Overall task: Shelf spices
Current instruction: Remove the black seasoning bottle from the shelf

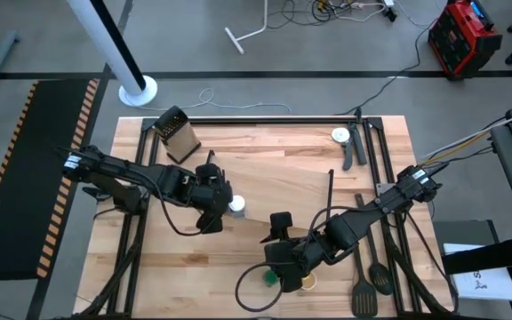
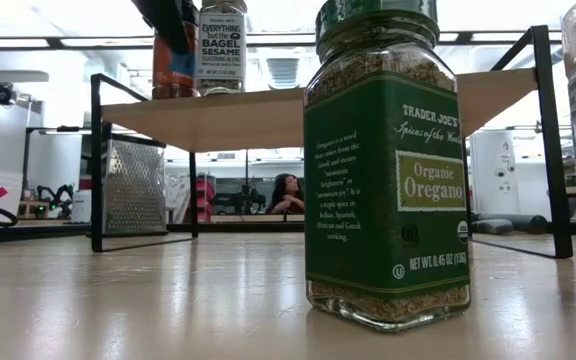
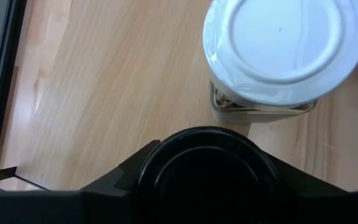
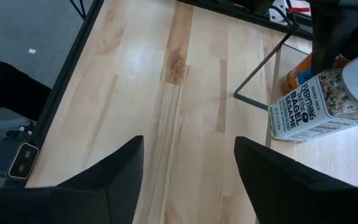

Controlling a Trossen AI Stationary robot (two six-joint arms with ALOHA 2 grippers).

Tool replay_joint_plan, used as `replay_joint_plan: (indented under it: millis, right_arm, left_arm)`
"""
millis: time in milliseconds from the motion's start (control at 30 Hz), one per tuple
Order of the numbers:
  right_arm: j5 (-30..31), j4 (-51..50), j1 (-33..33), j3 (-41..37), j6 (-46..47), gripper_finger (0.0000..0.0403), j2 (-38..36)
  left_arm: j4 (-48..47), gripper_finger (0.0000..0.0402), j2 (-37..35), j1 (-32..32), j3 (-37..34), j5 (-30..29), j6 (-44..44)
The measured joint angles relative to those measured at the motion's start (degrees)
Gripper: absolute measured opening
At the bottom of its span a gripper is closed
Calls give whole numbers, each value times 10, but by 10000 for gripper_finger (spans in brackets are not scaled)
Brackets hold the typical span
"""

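The shelf (image 1: 274,182) is a light-wood board on black frame ends, seen from the side in the low view (image 2: 268,115). Two jars stand on its left part: a white-lidded bagel-sesame jar (image 1: 236,206) (image 3: 284,50) (image 4: 322,102) and, beside it, a black-lidded orange jar (image 3: 204,171) (image 2: 173,60). My left gripper (image 1: 210,212) is shut on the black-lidded jar. The green-lidded oregano jar (image 1: 270,277) (image 2: 388,170) and the tan-lidded jar (image 1: 308,283) stand on the table near its front edge. My right gripper (image 4: 188,174) hovers open over bare table, between those jars and the shelf. My left gripper holds the black-lidded jar at its lid end (image 3: 204,165), coming from above with a finger on either side. The jar is upright with its bottom on the shelf board, close beside the white-lidded jar. The fingers themselves hide the exact contact.
A box grater (image 1: 178,133) (image 2: 133,185) stands at the far left of the table. A white dial-faced object with a dark handle (image 1: 343,138) lies far right. Dark spatulas (image 1: 372,271) lie along the right edge. A person (image 2: 286,193) sits in the room behind.
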Motion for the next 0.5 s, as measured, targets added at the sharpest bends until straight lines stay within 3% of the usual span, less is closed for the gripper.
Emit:
replay_joint_plan:
  millis: [333,500]
  right_arm:
    - [0,-1,0,0,0,223,0]
    - [0,-1,0,0,0,226,0]
  left_arm:
    - [-68,183,-2,-1,35,26,6]
    - [-69,179,-14,-11,65,90,-5]
